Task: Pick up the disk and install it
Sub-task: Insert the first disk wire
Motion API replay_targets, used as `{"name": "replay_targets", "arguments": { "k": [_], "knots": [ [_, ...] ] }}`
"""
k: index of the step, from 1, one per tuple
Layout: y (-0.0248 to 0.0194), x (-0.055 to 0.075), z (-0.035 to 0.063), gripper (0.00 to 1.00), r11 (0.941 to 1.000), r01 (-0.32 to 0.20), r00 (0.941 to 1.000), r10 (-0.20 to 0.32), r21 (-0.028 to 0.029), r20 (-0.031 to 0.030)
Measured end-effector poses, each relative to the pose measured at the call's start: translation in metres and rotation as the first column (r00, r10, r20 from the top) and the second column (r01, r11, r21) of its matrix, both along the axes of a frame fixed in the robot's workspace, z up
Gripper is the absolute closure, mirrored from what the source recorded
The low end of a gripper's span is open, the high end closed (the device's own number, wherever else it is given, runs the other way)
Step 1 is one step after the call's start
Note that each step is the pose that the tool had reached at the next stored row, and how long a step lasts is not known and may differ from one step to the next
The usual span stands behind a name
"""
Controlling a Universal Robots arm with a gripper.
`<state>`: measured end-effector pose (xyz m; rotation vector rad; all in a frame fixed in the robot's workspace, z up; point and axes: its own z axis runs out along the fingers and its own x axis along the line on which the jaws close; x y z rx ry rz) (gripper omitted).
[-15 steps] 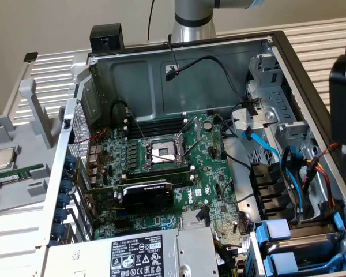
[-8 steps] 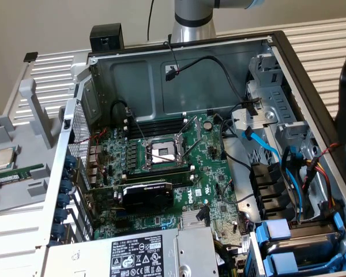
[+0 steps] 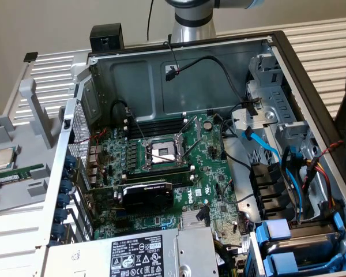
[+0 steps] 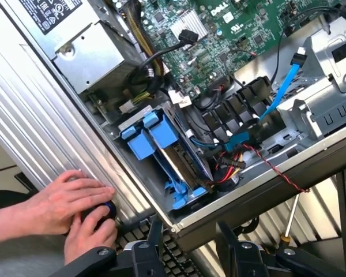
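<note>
The pincer (image 4: 189, 225) hangs empty, its two dark fingers (image 4: 153, 236) a moderate way apart with nothing between them; it hovers just outside the rim of the open computer case (image 4: 259, 184), and the wrist looks into the case at a slant.

The disk (image 4: 184, 167) lies close ahead of the pincer, just inside that rim and apart from the fingers. It is seated in the drive bay (image 4: 179, 202) with its blue carrier frame around it; a second blue carrier (image 4: 135, 141) stands just beside it, and the two handles are side by side. In the exterior view this bay is in the near corner of the case, at the exterior view's right.

One hand (image 4: 66, 199) of a person and the other hand (image 4: 89, 234) rest on the ribbed panel (image 4: 40, 133) outside the case, near the pincer; they close round a small dark knob (image 4: 106, 209).

Farther in lie the power supply (image 4: 81, 40) and the green motherboard (image 4: 230, 29); a light blue cable (image 4: 282, 86) crosses the metal cage beyond the bay. The arm (image 3: 190, 20) rises as a silver-grey column behind the far wall of the case.
</note>
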<state>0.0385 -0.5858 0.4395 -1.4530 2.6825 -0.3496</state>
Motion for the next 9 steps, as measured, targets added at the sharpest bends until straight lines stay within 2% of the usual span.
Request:
{"name": "replay_targets", "arguments": {
  "k": [5,9],
  "knots": [
    [0.0,-0.0001,-0.0011,0.51,0.9983,-0.059,0.9979,0.059,-0.0016,-0.0287],
    [0.0,0.0,-0.0021,0.51,0.9927,-0.121,0.9917,0.121,-0.0015,-0.0432]
  ]
}}
